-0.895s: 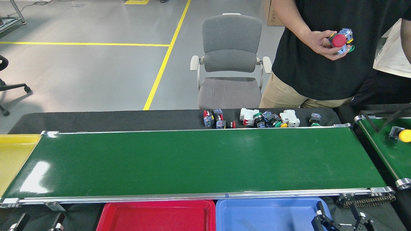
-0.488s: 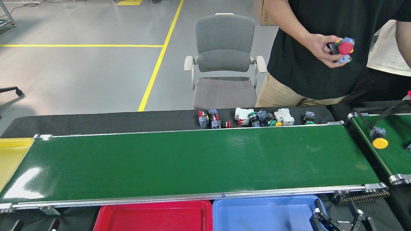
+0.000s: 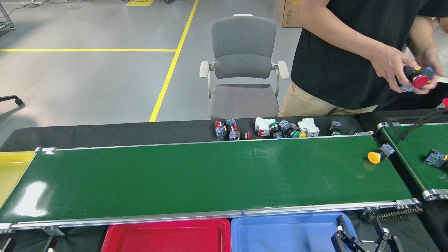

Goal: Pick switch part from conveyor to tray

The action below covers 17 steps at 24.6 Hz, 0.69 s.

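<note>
A yellow-capped switch part (image 3: 379,154) lies on its side at the far right end of the conveyor (image 3: 196,178), cap pointing left, grey-blue body overhanging the belt's right edge. The conveyor is a wide, glossy dark-green belt with silver rails. Just near of it sit a red tray (image 3: 119,233) and, to its right, a blue tray (image 3: 280,234), both empty.

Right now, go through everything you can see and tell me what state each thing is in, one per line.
Conveyor: bare except one part at its right end.
Yellow-capped switch: lying on its side on the conveyor.
Red tray: empty.
Blue tray: empty.
Yellow tray: shows nothing inside.
Right gripper: open, holding nothing.
Spare parts: loose behind the conveyor.
Person's hands: holding a red-capped switch.
Chair: unoccupied.
</note>
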Each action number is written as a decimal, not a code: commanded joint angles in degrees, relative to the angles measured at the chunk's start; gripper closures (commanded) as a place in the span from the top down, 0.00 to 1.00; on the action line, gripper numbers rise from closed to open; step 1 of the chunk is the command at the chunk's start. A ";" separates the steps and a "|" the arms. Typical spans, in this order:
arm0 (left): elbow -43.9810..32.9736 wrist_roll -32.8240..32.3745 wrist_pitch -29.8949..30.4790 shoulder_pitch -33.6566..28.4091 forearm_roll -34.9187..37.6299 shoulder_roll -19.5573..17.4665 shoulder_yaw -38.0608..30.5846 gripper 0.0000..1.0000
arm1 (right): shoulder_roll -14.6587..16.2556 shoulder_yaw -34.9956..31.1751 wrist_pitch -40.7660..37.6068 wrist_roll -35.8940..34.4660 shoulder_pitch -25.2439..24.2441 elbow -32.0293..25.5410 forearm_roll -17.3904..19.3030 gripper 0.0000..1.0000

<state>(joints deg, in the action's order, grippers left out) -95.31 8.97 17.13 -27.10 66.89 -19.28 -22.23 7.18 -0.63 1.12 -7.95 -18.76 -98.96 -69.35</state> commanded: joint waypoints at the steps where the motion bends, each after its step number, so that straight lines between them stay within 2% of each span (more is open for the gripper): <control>1: -0.58 0.52 0.36 0.38 -0.18 -0.23 -0.18 1.00 | 0.64 0.19 0.20 -0.31 0.48 -0.54 0.01 0.98; 17: 0.12 0.08 -0.08 -0.06 0.17 -0.14 0.00 1.00 | 1.96 1.42 0.29 0.04 3.91 0.61 0.10 0.98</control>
<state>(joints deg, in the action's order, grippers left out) -94.74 8.94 17.09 -27.06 67.00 -19.01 -21.98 8.61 0.89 1.46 -7.87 -15.46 -97.87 -69.34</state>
